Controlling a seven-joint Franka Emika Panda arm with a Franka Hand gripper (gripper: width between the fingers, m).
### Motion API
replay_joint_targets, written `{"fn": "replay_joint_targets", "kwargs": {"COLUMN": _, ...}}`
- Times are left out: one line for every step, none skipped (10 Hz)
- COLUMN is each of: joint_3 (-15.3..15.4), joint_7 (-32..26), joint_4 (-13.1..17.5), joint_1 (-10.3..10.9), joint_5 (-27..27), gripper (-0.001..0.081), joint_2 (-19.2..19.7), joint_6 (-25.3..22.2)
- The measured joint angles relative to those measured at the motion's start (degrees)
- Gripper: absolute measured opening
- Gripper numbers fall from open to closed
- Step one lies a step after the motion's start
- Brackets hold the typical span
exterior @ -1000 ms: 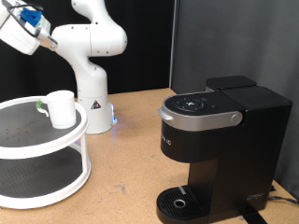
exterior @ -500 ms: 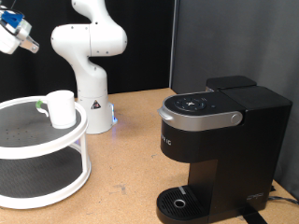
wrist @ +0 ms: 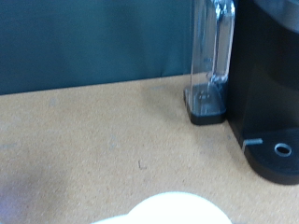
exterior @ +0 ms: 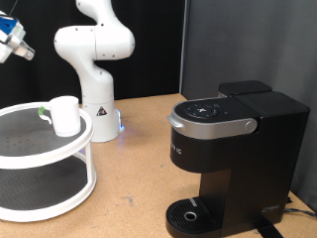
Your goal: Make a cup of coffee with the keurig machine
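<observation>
Cup (exterior: 65,114) stood upright on the top tier of the white rack (exterior: 59,169), at the exterior view's left, well apart from the coffee machine (exterior: 233,159) at the right. The gripper (exterior: 10,38) hung high above and left of the cup, holding nothing; whether its fingers were apart could not be told.

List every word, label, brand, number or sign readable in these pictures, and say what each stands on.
Light lettering on the front of the boxy black keurig machine, below its silver-rimmed head: only a few characters show, too small and blurred to read.
Small markings on the machine's dark top panel: too small to read.
Small white cylindrical cup on the white two-tier round rack: no text visible.
Gripper, at the exterior view's top left: no readable text.
</observation>
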Motion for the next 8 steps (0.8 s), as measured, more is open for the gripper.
{"fn": "replay_joint_targets", "kwargs": {"joint_3": 0.0, "joint_7": 0.0, "joint_4": -0.8, "joint_1": 0.0, "joint_5": -0.6, "gripper": 0.0000, "joint_2": 0.2, "joint_6": 1.3}}
{"fn": "replay_joint_targets", "kwargs": {"joint_3": -0.1, "joint_7": 0.0, "joint_4": -2.0, "joint_1": -0.1, "joint_5": -0.7, "gripper": 0.0000, "joint_2": 0.3, "joint_6": 3.4}}
{"fn": "replay_joint_targets", "kwargs": {"joint_3": -0.2, "joint_7": 0.0, "joint_4": -3.3, "joint_1": -0.2, "joint_5": -0.7, "gripper": 0.0000, "joint_2": 0.3, "joint_6": 5.7}}
{"fn": "replay_joint_targets", "kwargs": {"joint_3": -0.4, "joint_7": -0.1, "joint_4": -4.7, "joint_1": -0.2, "joint_5": -0.7, "gripper": 0.0000, "joint_2": 0.3, "joint_6": 7.9}}
{"fn": "replay_joint_targets", "kwargs": {"joint_3": -0.7, "joint_7": -0.4, "joint_4": -6.0, "joint_1": -0.2, "joint_5": -0.7, "gripper": 0.0000, "joint_2": 0.3, "joint_6": 9.9}}
{"fn": "replay_joint_targets", "kwargs": {"joint_3": -1.0, "joint_7": -1.1, "joint_4": -7.3, "joint_1": -0.2, "joint_5": -0.7, "gripper": 0.0167, "joint_2": 0.3, "joint_6": 11.7}}
{"fn": "replay_joint_targets", "kwargs": {"joint_3": -1.5, "joint_7": -1.9, "joint_4": -8.5, "joint_1": -0.2, "joint_5": -0.8, "gripper": 0.0305, "joint_2": 0.3, "joint_6": 13.3}}
{"fn": "replay_joint_targets", "kwargs": {"joint_3": -1.8, "joint_7": -2.4, "joint_4": -9.7, "joint_1": -0.2, "joint_5": -1.0, "gripper": 0.0305, "joint_2": 0.3, "joint_6": 14.7}}
